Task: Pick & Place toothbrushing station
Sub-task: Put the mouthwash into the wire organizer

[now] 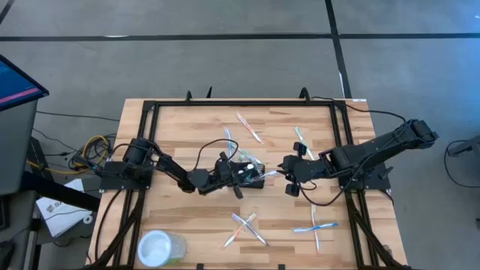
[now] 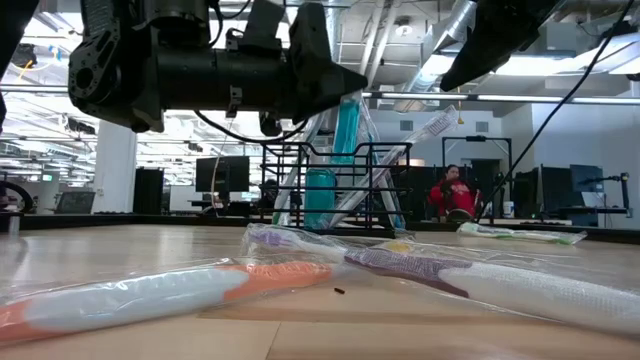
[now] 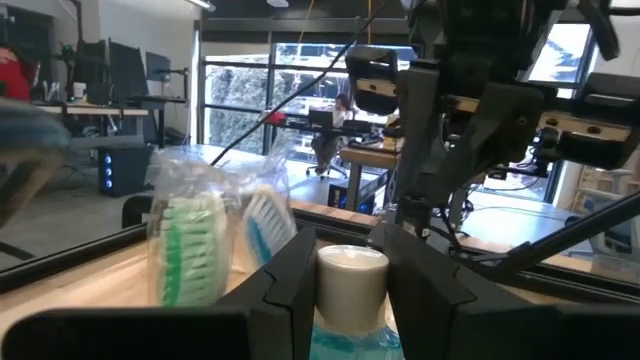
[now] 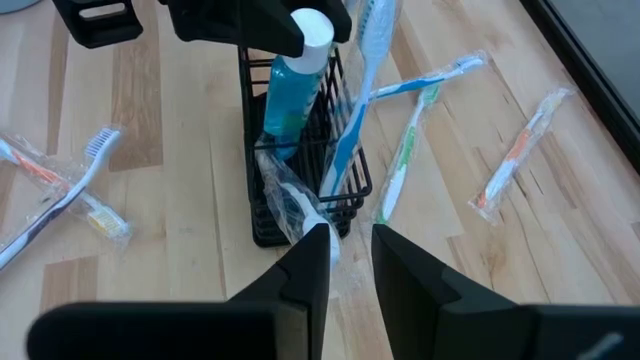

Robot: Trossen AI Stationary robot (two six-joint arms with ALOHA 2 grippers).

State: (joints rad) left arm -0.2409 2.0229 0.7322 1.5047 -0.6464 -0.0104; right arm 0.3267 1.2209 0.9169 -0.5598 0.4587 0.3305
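Note:
The black wire-mesh caddy (image 1: 253, 178) stands on its base at the table's middle; it also shows in the right wrist view (image 4: 300, 190) and the low view (image 2: 345, 190). A blue bottle (image 4: 285, 100) with a white cap and several toothbrushes, some wrapped, stand in it. My left gripper (image 1: 229, 171) reaches in from the table's left and is shut on the bottle's cap. My right gripper (image 4: 350, 240) is just right of the caddy, its fingers at a wrapped toothbrush (image 4: 295, 205) that leans out of the caddy; I cannot tell whether they touch it. My left gripper pinches the blue bottle's white cap (image 3: 352, 275) between its two fingers, one on each side. The fingers come nearly level from the table's left. The bottle stands upright inside the caddy.
Wrapped toothbrushes lie loose on the table: at the far middle (image 1: 249, 126), near the front (image 1: 244, 229), at the right front (image 1: 315, 227). A clear plastic cup (image 1: 159, 247) lies at the near left. A black frame rail (image 1: 240, 103) runs round the table.

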